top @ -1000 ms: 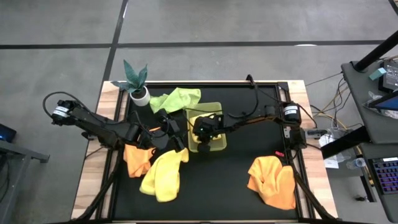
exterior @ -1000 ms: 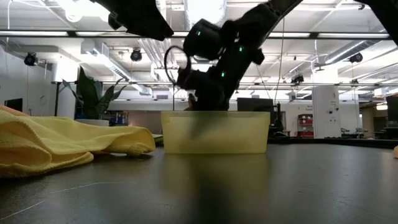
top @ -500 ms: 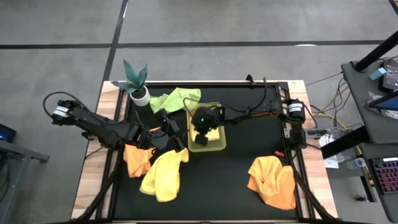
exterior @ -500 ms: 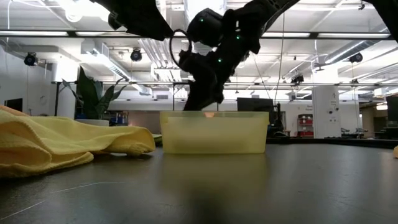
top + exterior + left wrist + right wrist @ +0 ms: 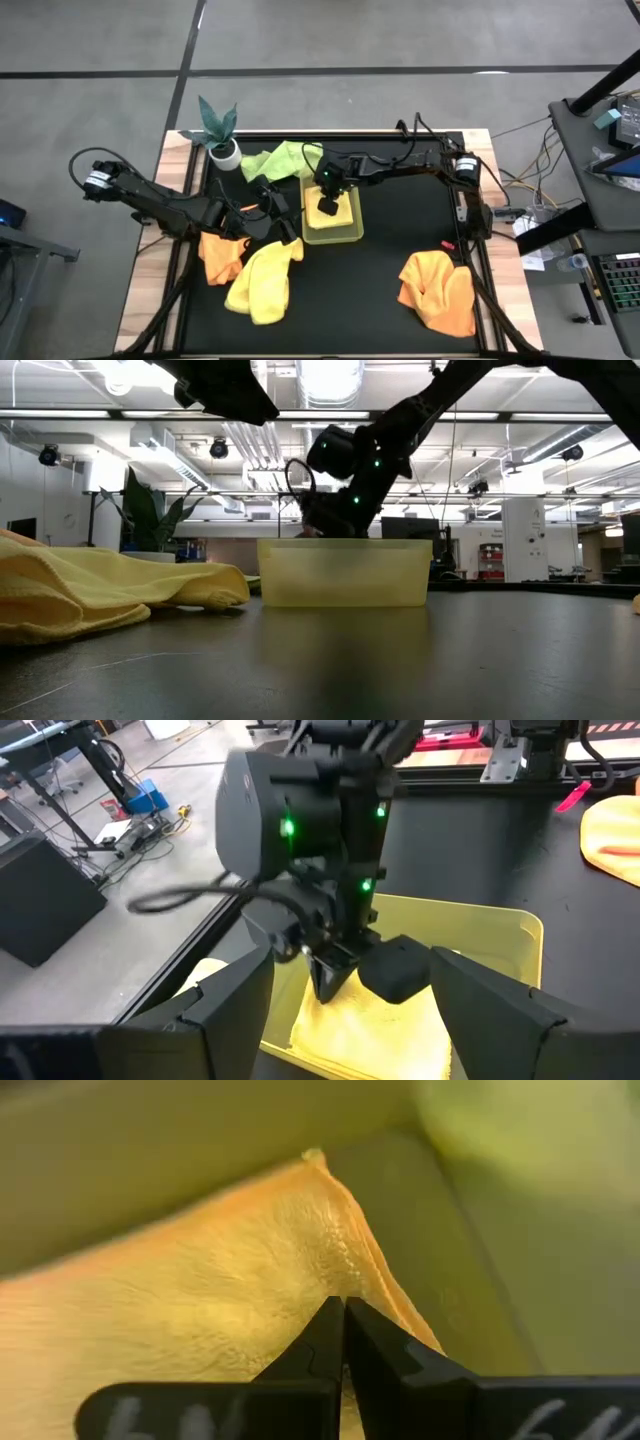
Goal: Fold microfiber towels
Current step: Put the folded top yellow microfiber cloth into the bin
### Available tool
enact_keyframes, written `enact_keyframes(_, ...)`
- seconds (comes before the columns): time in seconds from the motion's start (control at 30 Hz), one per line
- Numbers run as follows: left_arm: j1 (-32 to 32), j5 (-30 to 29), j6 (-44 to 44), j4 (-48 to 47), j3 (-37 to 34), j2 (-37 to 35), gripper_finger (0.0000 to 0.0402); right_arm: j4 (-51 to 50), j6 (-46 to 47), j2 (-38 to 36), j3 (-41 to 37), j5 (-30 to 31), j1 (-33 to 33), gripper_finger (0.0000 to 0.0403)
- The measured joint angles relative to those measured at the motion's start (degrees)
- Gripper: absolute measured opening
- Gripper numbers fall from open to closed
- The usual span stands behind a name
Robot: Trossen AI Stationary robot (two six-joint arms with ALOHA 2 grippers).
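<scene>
Towels number five on the black worktop [image 5: 400, 225]: going left to right in the high view, one orange towel [image 5: 221, 255] at the left edge, one pale yellow towel [image 5: 263, 283] just beside it, one light green towel [image 5: 283, 159] at the back near the single potted plant [image 5: 220, 133], one pale yellow folded towel [image 5: 340, 213] lying inside the one yellow-green tray [image 5: 333, 234], and one orange crumpled towel [image 5: 437, 288] well apart at the front right. Two arms are in view. The left hand [image 5: 285, 208] sits just left of the tray with its fingers [image 5: 225, 1010] spread wide, holding nothing. The right hand [image 5: 327, 199] reaches over the tray from the right, its fingers pressed together with nothing between them, the tips just over the folded towel [image 5: 200, 1300] near its corner by the tray wall; contact cannot be told. Compared with a second ago, the right hand has drawn toward the back of the tray and its arm now stretches along the rear of the worktop, uncovering more of the folded towel; the left hand, the tray and the other four towels lie as before.
</scene>
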Motion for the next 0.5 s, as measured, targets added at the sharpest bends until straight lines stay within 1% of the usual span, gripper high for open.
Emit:
enact_keyframes(0.17,-0.01,0.0,-0.01,0.01,-0.01,0.0,0.0253,-1.5,0.1,0.52,0.0,6.55,0.0,0.0008)
enact_keyframes(0.4,-0.02,0.0,-0.02,0.02,-0.07,0.0,0.0253,-1.51,-1.15,-0.08,0.39,6.68,0.56,0.0008)
enact_keyframes(0.5,0.0,0.0,-0.02,0.03,-0.07,0.0,0.0253,-1.58,-1.38,-1.43,0.39,6.62,1.33,0.0008)
